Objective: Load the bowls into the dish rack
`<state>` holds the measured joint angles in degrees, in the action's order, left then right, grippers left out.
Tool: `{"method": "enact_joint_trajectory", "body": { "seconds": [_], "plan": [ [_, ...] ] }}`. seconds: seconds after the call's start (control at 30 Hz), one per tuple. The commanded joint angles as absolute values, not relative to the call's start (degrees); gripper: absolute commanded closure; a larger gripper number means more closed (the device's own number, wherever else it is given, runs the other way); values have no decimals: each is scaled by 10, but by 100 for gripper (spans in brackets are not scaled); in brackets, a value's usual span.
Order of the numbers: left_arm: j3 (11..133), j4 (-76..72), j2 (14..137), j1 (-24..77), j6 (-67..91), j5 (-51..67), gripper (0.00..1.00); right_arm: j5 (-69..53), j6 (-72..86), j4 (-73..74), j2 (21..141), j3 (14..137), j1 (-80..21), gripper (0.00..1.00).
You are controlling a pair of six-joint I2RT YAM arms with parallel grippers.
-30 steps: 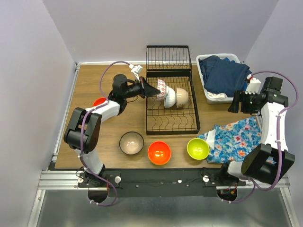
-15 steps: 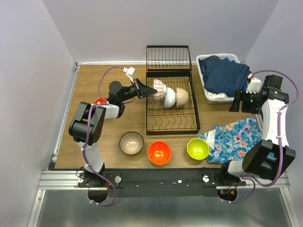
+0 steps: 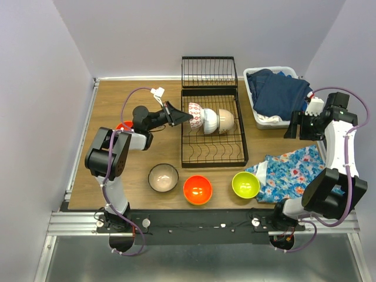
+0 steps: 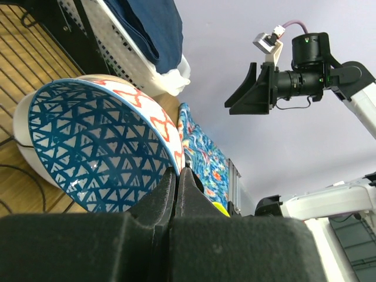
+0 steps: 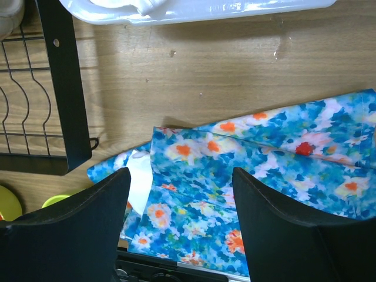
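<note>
Three bowls stand on edge in the black dish rack [image 3: 211,150]: a blue-and-red patterned bowl [image 3: 195,113], a white one [image 3: 210,119] and a cream one [image 3: 226,120]. My left gripper [image 3: 189,116] is shut, its tips right at the patterned bowl's rim [image 4: 176,154] with the rim pinched between the fingers [image 4: 161,188]. On the table near the front lie a dark-rimmed bowl [image 3: 163,177], an orange bowl [image 3: 197,189] and a lime green bowl [image 3: 245,184]. Another orange bowl [image 3: 123,126] peeks out behind the left arm. My right gripper [image 3: 292,126] hangs open and empty above the floral cloth [image 5: 247,176].
A white tub [image 3: 276,94] of dark blue laundry sits at the back right. The floral cloth [image 3: 291,173] covers the front right of the table. The rack's taller basket end [image 3: 209,71] is at the back.
The left gripper has drawn back a little to the left, and the patterned bowl has leaned slightly left with it. The right arm has barely shifted.
</note>
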<state>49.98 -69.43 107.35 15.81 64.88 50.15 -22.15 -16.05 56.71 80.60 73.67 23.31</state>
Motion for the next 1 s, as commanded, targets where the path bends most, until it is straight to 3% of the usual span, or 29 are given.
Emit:
{"method": "enact_joint_trajectory", "body": {
  "seconds": [0.0, 0.53, 0.97],
  "plan": [
    [478, -756, 1057, 143, 657, 495, 100, -214, -155, 572, 808, 747, 232, 22],
    [514, -695, 1134, 142, 620, 494, 100, -209, -153, 575, 805, 744, 232, 22],
    [615, -785, 1250, 147, 716, 536, 100, -195, -152, 579, 809, 746, 232, 22]
  ]
}}
